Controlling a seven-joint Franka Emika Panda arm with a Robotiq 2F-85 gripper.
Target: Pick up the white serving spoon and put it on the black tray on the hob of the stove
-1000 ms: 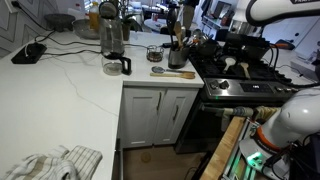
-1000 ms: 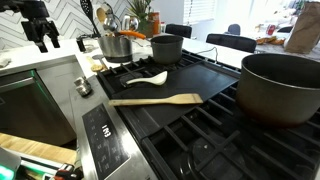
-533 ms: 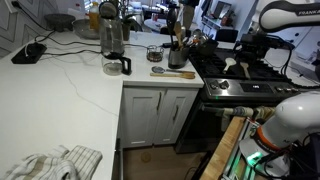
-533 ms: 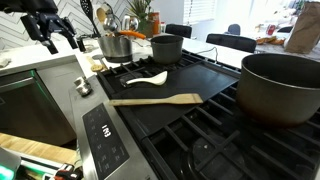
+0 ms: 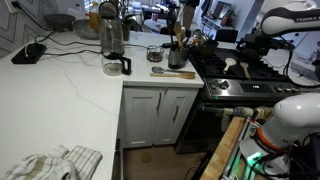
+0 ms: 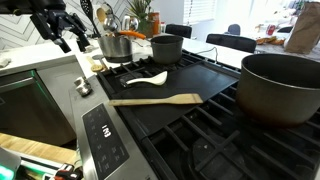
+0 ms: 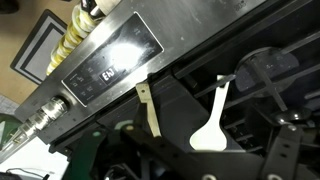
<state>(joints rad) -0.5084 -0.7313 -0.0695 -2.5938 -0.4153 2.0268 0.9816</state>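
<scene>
Black and steel, the stove (image 5: 236, 90) fills the right of an exterior view, beside the white surface (image 5: 60, 90). The robot's arm (image 5: 290, 18) reaches in above the hob (image 5: 250, 70). From this far off the spoon can still be picked out.

In an exterior view from close to the burners, the white serving spoon (image 6: 147, 78) lies flat on a broad black tray (image 6: 215, 85) set across the hob, bowl towards the right and handle pointing to the left. A wooden spatula (image 6: 155, 100) lies just in front of it, apart from it, and a large dark pot (image 6: 285, 85) stands to one side. The fingers (image 6: 63, 40) hang high at the far corner, well apart from the spoon, spread and with nothing between them.

In the wrist view the spoon (image 7: 213, 118) and the spatula (image 7: 148, 110) lie side by side on the dark sheet below the lit control panel (image 7: 105, 68). The dark parts along the bottom edge are too murky to show how the fingers stand.

As a judgement, no grasp is made yet: the approach, the closing on the handle, the lift and the placing are all left. The spoon already seems to rest on the tray, so the move may be short.
</scene>
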